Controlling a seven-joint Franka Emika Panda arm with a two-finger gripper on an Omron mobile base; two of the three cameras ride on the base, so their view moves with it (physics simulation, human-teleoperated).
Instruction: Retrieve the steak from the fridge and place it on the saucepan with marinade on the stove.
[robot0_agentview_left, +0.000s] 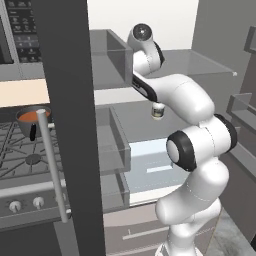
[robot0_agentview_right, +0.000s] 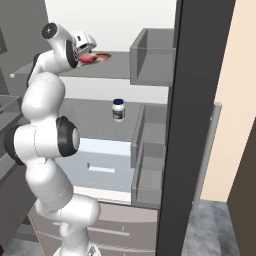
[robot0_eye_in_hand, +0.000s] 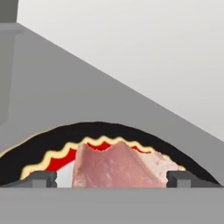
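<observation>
We have the gripper (robot0_eye_in_hand: 112, 178) at the fridge's (robot0_agentview_right: 150, 60) top shelf, jaws spread wide with the steak (robot0_eye_in_hand: 118, 168) lying between them on a dark plate (robot0_eye_in_hand: 26, 153). To grasp well, we push slightly deeper, centre the meat between the fingers (robot0_eye_in_hand: 41, 178), then squeeze gently and lift clear without dragging that plate.

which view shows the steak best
The hand view: the steak lies close up on a dark patterned plate, between the gripper's fingertips. The right base view has it small and partly behind the hand on the upper fridge shelf. In the left base view I can't make it out.
</observation>
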